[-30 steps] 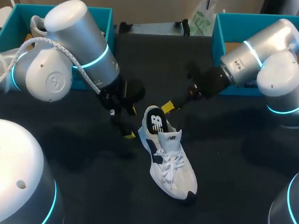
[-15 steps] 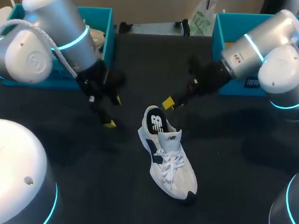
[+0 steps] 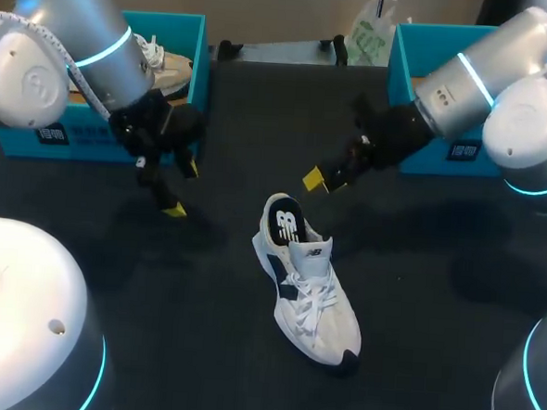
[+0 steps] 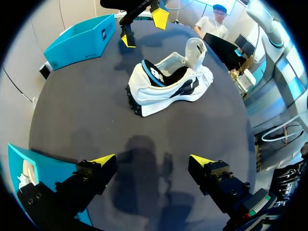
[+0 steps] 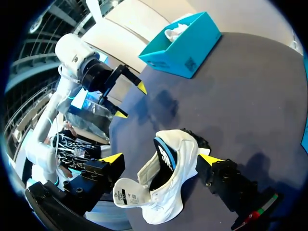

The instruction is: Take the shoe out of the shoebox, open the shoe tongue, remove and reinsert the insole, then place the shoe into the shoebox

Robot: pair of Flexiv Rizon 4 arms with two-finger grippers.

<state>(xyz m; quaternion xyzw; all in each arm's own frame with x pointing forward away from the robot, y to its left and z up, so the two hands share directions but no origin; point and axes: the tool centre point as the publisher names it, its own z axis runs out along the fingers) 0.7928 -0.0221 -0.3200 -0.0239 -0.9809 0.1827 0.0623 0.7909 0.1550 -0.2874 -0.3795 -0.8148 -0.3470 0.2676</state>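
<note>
A white sneaker [image 3: 307, 295] with navy trim stands upright mid-table, heel toward the back, its dark insole [image 3: 288, 226] showing in the opening. My right gripper [image 3: 336, 162] hangs open above and behind the heel, touching nothing. In the right wrist view the sneaker [image 5: 161, 185] lies below and between the spread fingers of that gripper [image 5: 161, 159]. My left gripper [image 3: 182, 188] is open and empty, well to the left of the shoe. From the left gripper [image 4: 153, 161] the sneaker [image 4: 163, 82] lies on the table some way ahead, with the right gripper [image 4: 143, 28] beyond it.
A teal shoebox [image 3: 202, 35] at the back left holds another shoe [image 3: 166, 64]. A second teal shoebox [image 3: 401, 55] stands at the back right behind my right arm. A white and green bag [image 3: 371, 30] sits at the far edge. Dark tabletop surrounds the sneaker.
My left arm has drawn back to the left, away from the shoe's heel. The right gripper has opened wider and lifted slightly off the heel. The sneaker has not moved.
</note>
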